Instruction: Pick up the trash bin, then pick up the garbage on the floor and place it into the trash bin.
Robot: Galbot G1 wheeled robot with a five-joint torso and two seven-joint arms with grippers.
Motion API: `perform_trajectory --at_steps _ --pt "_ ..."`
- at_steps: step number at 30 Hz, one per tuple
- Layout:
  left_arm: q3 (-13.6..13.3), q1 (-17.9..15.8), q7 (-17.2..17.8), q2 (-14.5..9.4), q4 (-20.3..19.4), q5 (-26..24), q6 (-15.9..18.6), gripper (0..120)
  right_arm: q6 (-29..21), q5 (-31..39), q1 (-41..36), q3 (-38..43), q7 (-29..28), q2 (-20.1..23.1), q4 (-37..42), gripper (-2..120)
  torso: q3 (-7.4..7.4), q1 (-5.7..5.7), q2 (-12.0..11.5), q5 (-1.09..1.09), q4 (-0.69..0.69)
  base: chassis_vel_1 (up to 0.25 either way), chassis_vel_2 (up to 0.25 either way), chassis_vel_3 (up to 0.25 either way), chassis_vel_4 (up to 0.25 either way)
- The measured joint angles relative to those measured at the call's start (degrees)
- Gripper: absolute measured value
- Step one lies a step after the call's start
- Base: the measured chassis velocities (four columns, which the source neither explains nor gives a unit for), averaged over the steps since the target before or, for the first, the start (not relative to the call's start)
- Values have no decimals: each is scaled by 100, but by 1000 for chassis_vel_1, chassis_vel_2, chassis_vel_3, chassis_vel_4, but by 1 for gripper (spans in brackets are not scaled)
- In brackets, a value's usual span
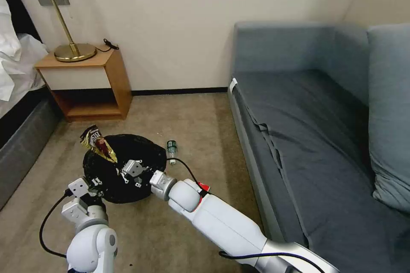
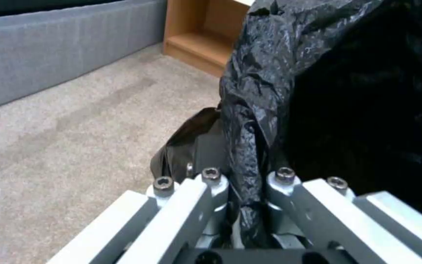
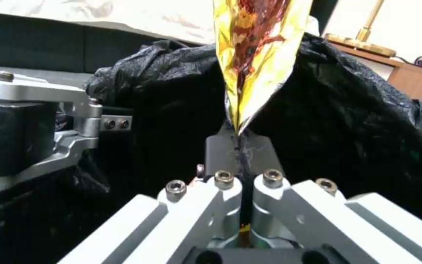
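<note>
The trash bin [image 1: 124,170] shows as a round mound of crinkled, glossy black plastic liner, held above the short-pile beige carpet [image 1: 179,115] in front of the robot, between the bed and the grey fabric sofa [image 1: 307,119]. The left gripper [image 2: 243,172] is closed tight on a fold of the liner at the bin's near rim, its dark pads pinching the wrinkled film. The right gripper [image 3: 240,143] reaches over the bin's mouth with its flat dark fingers pressed together on the pointed tip of a long snack wrapper [image 1: 97,143]. The wrapper is shiny gold foil with brown-red print, creased and tapering, standing tilted above the bin's far-left rim; white letters on it cannot be read. A small clear bottle [image 1: 171,149] with a dark green label lies on the carpet just beside the bin, toward the sofa.
</note>
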State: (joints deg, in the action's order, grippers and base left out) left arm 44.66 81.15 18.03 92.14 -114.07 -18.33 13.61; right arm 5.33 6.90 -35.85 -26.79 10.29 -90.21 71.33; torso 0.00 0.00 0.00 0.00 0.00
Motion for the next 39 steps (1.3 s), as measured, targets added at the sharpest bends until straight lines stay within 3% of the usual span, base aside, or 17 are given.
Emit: perform_trajectory --at_steps 7,9,19,21,24,26,39 --pt "2 -10 -1 0 0 0 -7 4 -6 -31 -6 10 0 0 0 14 0 0 0 0 0 0 0 0 0" --pt "8 -18 -2 0 0 0 -11 4 -6 -46 -7 18 1 0 0 27 0 0 0 0 0 0 0 0 0" --pt "36 -30 -12 0 23 3 -36 4 10 -96 -17 61 37 10 0 58 0 0 0 0 0 0 0 0 0" --pt "55 -30 -17 0 26 -1 -38 4 13 -101 -23 62 40 19 1 72 0 0 0 0 0 0 0 0 0" --pt "57 -28 -18 0 26 -4 -40 4 15 -102 -24 62 41 25 2 77 0 0 0 0 0 0 0 0 0" --pt "56 -24 -19 0 20 -7 -40 4 18 -104 -25 62 48 30 2 89 0 0 0 0 0 0 0 0 0" --pt "41 -30 -19 0 9 -4 -41 4 25 -105 -32 92 52 22 18 92 0 0 0 0 0 0 0 0 0"
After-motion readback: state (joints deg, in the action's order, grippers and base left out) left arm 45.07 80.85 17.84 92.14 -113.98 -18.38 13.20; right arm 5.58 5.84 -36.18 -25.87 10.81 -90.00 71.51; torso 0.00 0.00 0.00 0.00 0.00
